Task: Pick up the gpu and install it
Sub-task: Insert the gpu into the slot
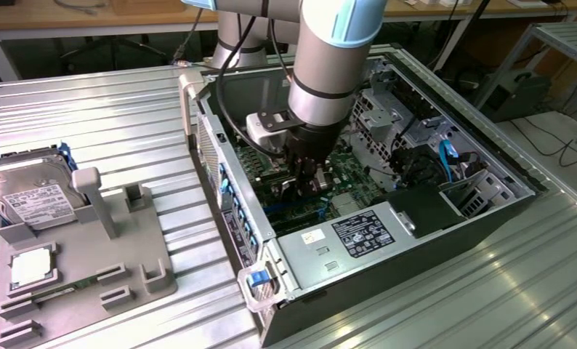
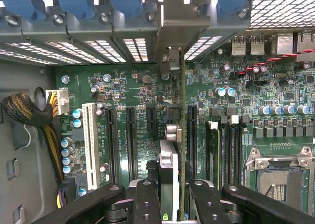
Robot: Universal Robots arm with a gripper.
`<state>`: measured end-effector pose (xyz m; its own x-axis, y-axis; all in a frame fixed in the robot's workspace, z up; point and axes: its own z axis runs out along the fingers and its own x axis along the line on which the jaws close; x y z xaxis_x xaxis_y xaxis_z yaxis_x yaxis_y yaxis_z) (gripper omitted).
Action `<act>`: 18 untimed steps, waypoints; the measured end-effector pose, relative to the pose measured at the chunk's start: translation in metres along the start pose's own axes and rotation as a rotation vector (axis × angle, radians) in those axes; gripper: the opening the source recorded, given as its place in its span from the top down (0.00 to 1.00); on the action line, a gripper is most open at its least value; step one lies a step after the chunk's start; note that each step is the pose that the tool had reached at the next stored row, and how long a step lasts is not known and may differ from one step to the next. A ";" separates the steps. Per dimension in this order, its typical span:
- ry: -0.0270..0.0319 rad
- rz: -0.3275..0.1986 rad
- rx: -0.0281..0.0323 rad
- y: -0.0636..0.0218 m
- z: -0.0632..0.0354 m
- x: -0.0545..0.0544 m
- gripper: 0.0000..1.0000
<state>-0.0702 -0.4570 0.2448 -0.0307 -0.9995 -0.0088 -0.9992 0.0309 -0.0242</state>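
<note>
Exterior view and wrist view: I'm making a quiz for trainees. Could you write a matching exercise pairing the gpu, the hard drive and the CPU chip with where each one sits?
Things:
1. gpu
2. hard drive
3. CPU chip

Places:
A. lying flat in a recess of the grey holder
B. inside the computer case, edge-on over the motherboard
C. tilted at the grey holder's far end

Pairs: 1-B, 2-C, 3-A
</note>
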 end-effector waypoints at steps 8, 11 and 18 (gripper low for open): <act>0.0013 -0.001 0.0001 0.0000 0.0000 -0.001 0.72; 0.0013 -0.001 0.0001 0.0001 0.0000 -0.001 0.72; 0.0114 -0.001 0.0004 0.0001 0.0000 -0.001 0.72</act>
<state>-0.0703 -0.4556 0.2449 -0.0297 -0.9996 0.0027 -0.9993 0.0296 -0.0245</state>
